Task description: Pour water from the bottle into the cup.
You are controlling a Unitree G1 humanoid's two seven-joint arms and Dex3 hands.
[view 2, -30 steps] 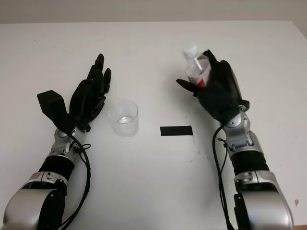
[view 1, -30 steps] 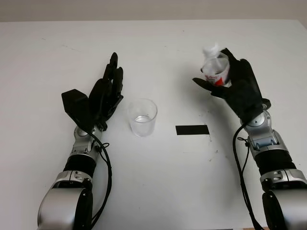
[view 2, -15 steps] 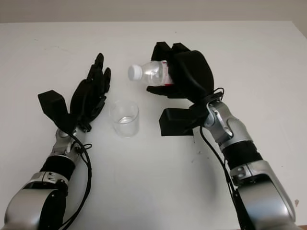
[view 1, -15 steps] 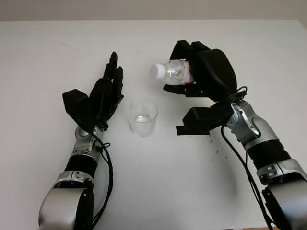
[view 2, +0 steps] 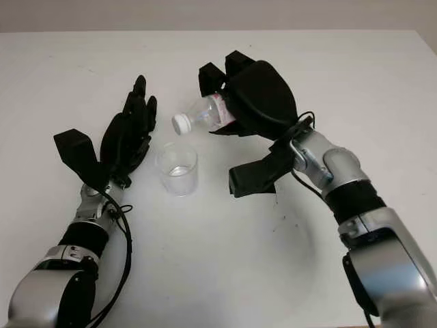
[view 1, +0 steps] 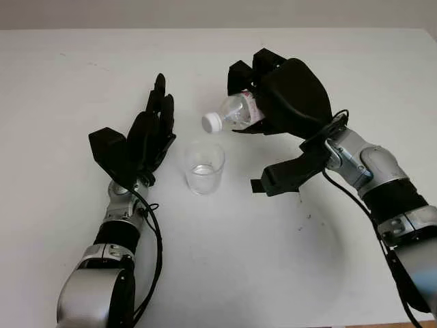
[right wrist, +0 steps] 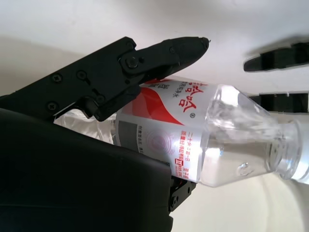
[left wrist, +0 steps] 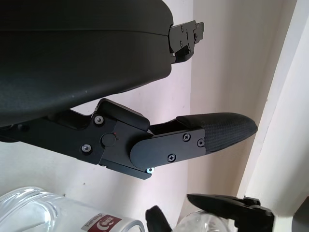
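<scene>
Pour | I have right hand (view 1: pixel 290 96) fingers wrapped round bottle (view 1: pixel 235 113), tipped so its cap hangs over cup (view 1: pixel 203 166) | left hand (view 1: pixel 147 137) open beside cup, idle

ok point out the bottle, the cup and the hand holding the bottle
bottle (view 1: pixel 235 113): left eye view, on its clear shoulder near the cap.
cup (view 1: pixel 203 171): left eye view, on its clear side wall.
right hand (view 1: pixel 293 96): left eye view, on the black back of the hand.
</scene>
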